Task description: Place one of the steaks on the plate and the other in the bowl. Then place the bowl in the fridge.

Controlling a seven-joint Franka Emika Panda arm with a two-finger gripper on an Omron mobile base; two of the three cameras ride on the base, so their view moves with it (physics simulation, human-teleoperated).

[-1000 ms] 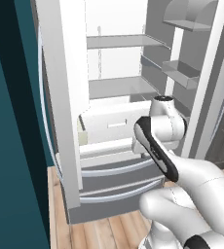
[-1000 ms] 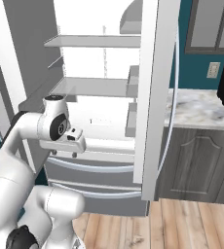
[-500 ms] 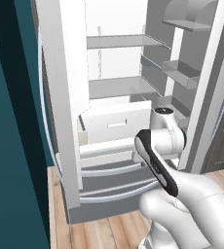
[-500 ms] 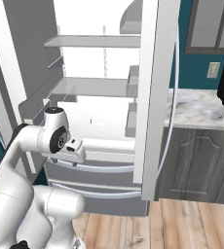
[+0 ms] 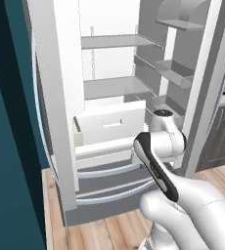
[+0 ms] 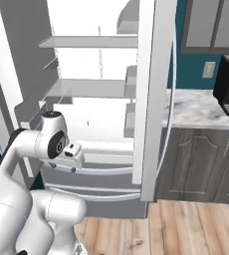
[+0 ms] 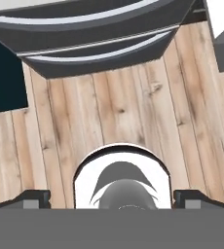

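Fridge (image 5: 109, 122), grey shell, glass shelves

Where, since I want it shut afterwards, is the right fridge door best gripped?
By the thin bowed handle on the door's outer face, near mid-height, coming from the counter side. The door stands open, and the handle arcs clear of the panel, leaving room for a finger behind it.

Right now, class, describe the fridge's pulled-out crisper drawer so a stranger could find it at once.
Start at the tall grey fridge with both doors open. Below its two glass shelves, a white crisper drawer juts forward. Unlike the grey freezer drawers beneath, it is white and sits inside.
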